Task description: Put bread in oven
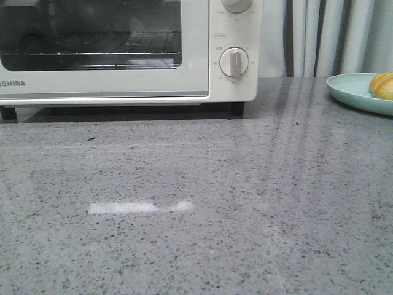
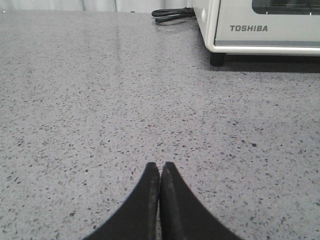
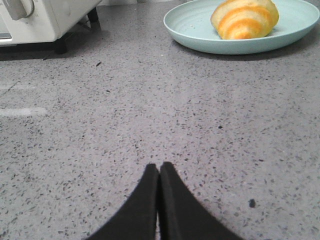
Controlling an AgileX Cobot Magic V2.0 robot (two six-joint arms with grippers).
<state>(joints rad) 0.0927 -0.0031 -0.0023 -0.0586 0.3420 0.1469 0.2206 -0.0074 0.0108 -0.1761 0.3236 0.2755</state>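
The cream-white oven (image 1: 202,67) stands at the back left of the grey counter with its glass door closed; a wire rack (image 1: 116,46) shows inside. It also shows in the left wrist view (image 2: 260,30) and the right wrist view (image 3: 45,20). The bread (image 3: 245,17), golden-orange with cream stripes, lies on a pale green plate (image 3: 200,35) at the back right; in the front view only its edge (image 1: 383,85) shows. My left gripper (image 2: 160,165) is shut and empty over bare counter. My right gripper (image 3: 159,165) is shut and empty, well short of the plate. Neither gripper shows in the front view.
A black cable (image 2: 172,14) lies behind the oven's left corner. Grey curtains (image 1: 325,37) hang behind the counter. The plate (image 1: 359,92) is cut off by the right edge of the front view. The speckled counter (image 1: 196,203) stretches in front of the oven.
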